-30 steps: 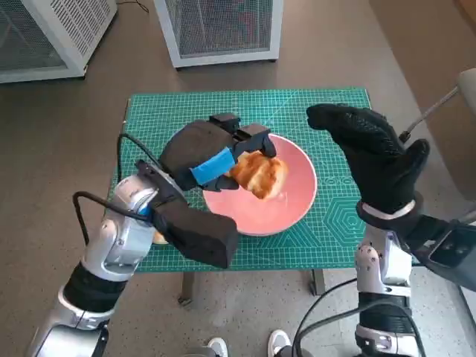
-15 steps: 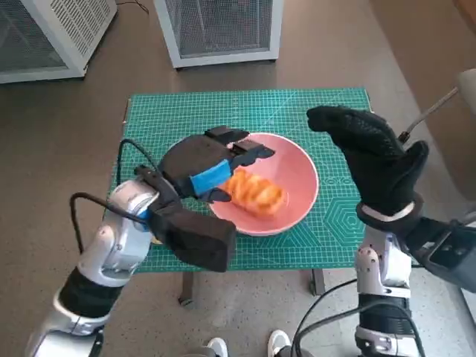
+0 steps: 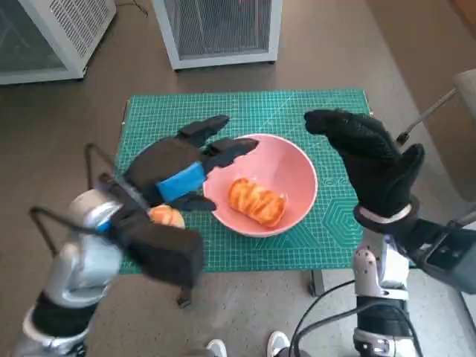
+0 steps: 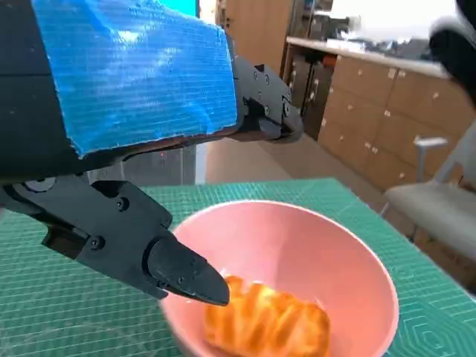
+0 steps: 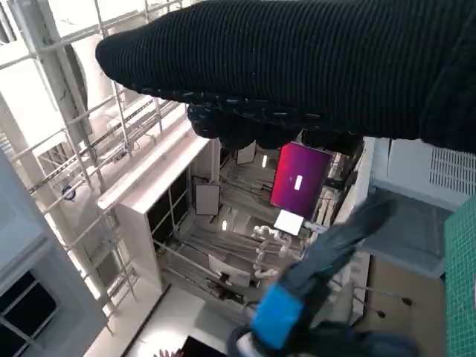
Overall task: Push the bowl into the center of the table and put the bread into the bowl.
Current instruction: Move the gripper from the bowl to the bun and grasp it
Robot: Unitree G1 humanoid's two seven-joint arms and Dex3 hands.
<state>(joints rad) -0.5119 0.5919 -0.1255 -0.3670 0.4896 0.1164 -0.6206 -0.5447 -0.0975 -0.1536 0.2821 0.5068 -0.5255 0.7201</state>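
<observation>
The pink bowl (image 3: pixel 294 175) sits near the middle of the green cutting mat (image 3: pixel 327 111). A golden bread roll (image 3: pixel 256 201) lies inside it, and the left wrist view shows the bread (image 4: pixel 268 323) on the floor of the bowl (image 4: pixel 320 249). My left hand (image 3: pixel 175 171) hovers over the bowl's left rim with fingers spread, holding nothing. My right hand (image 3: pixel 368 160), in the black glove, is raised to the right of the bowl with fingers apart, also empty.
A small orange round object (image 3: pixel 166 216) lies on the mat under my left hand. Two white mesh cabinets (image 3: pixel 216 30) stand on the floor beyond the table. A grey chair edge (image 3: pixel 465 82) shows at the right. A person's shoes (image 3: pixel 279 343) are below the table.
My left hand let go of the bread, which dropped into the bowl, then drew back to the left with fingers spread. The right hand stayed nearly still.
</observation>
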